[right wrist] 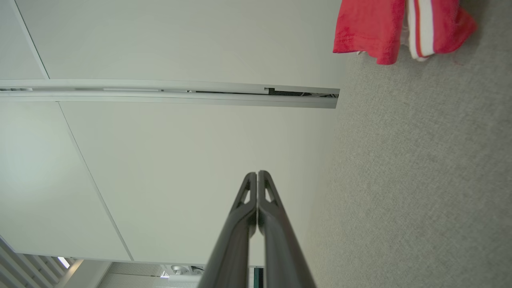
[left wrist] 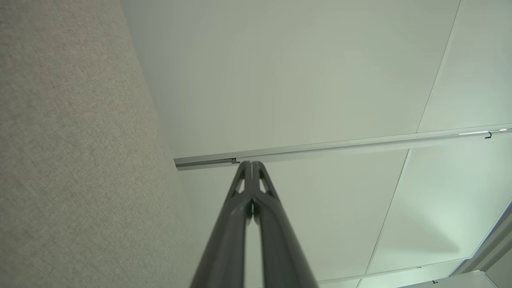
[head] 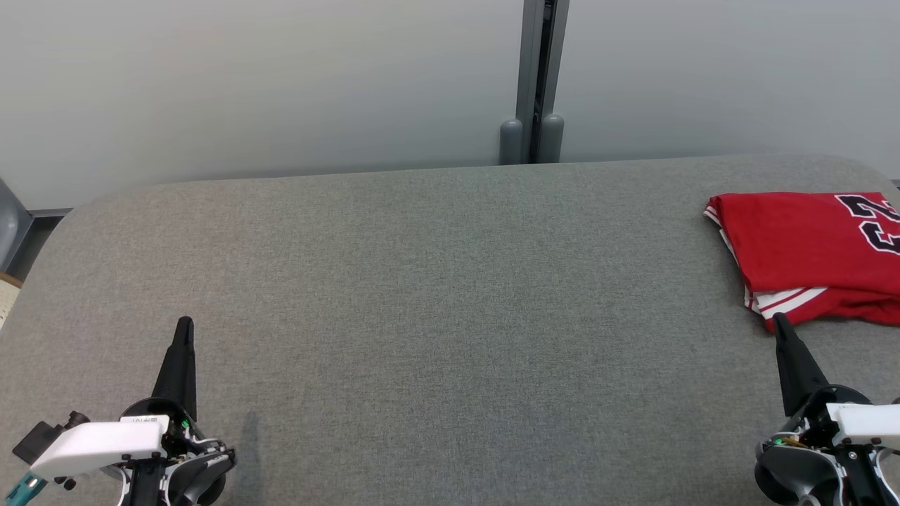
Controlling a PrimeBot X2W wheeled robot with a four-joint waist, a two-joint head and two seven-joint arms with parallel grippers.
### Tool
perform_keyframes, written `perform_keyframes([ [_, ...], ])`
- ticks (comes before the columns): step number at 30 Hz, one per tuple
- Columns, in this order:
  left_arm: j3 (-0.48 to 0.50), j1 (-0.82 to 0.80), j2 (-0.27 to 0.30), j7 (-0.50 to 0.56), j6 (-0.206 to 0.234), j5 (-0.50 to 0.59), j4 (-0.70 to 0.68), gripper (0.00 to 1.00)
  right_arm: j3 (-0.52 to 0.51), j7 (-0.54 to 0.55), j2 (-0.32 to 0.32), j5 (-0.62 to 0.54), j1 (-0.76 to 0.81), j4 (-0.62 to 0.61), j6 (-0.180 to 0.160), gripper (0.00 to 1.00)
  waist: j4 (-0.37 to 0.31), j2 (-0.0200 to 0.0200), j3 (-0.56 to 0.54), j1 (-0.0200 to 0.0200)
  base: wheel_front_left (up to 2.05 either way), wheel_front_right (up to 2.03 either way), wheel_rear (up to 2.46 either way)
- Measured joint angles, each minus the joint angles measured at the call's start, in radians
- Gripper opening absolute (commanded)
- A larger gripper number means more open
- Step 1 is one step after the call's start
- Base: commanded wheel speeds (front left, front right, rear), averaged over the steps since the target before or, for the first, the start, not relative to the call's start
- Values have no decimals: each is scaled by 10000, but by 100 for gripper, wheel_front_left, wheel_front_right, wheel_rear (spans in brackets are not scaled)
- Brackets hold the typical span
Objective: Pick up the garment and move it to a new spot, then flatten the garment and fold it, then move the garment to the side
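Observation:
The garment (head: 808,249) is a red jersey with white striped trim and a dark number, lying folded at the far right of the grey fabric table (head: 436,295). Its hem corner (right wrist: 384,28) appears at the top of the right wrist view. My right gripper (head: 779,322) is shut and empty at the lower right, its tip just short of the jersey's near edge. In its own wrist view the right gripper (right wrist: 257,174) has its two fingers pressed together. My left gripper (head: 185,323) is shut and empty at the lower left, far from the jersey; the left gripper (left wrist: 251,164) holds nothing.
A pale wall with a grey vertical post (head: 538,77) stands behind the table. The table's rounded far corners and left edge (head: 28,281) are in view. A wide stretch of grey fabric lies between the two grippers.

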Motion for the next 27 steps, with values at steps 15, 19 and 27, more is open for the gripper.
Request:
perform_keyframes([
  [15,-2,0,0,0,0,0,0,0,-23,13,6,-4,0,0,0,0,0,0,0,0,0,0,0],
  [19,-2,0,0,0,0,0,0,0,-29,13,8,-6,0,0,0,0,0,0,0,0,0,0,0],
  [27,-2,0,0,0,0,0,0,0,-35,31,12,-10,0,0,0,0,0,0,0,0,0,0,0],
])
